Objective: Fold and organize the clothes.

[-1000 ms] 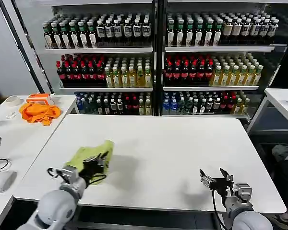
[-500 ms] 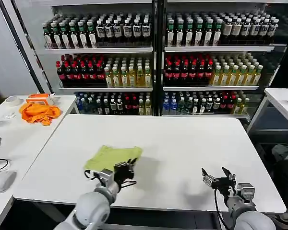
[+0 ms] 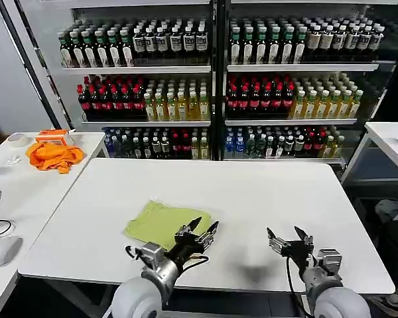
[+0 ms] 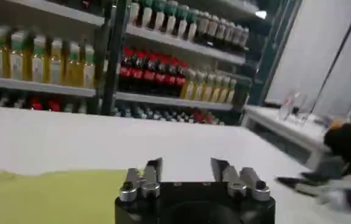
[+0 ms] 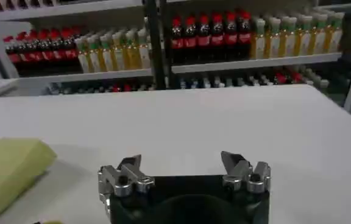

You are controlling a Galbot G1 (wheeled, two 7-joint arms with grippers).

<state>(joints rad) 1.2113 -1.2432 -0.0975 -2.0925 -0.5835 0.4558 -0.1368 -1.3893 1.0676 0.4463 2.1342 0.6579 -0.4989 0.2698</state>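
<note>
White bench (image 3: 252,199) in the middle. Beyond the pincers, across the far edge, dark-framed shelving (image 3: 215,79) packed with rows of bottles: red, yellow, green, dark caps. Second white table (image 3: 26,192) off to the left pincer's side with an orange cloth (image 3: 53,156), a cable and a mouse. Another white table (image 3: 391,142) on the right pincer's side. Pale wall (image 3: 6,79) behind the left table.
</note>
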